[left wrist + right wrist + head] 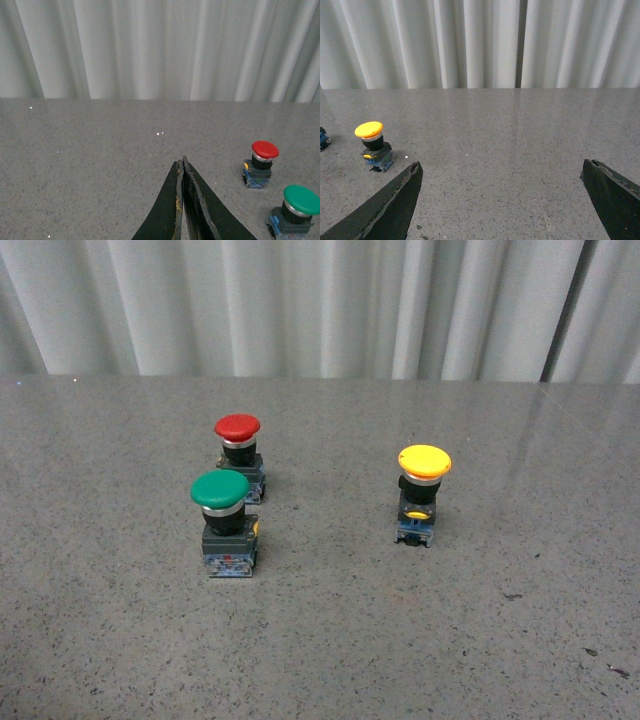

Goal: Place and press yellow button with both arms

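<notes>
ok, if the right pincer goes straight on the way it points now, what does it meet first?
Way looks free: ahead of the open right pincer is bare table up to the curtain. The yellow button sits off that line, to one side. Depth is hard to judge.

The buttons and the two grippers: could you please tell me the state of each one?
Yellow button: upright on the table, untouched.
Green button: upright, untouched.
Red button: upright, untouched.
Left gripper: shut, holding nothing.
Right gripper: open wide, holding nothing.
</notes>
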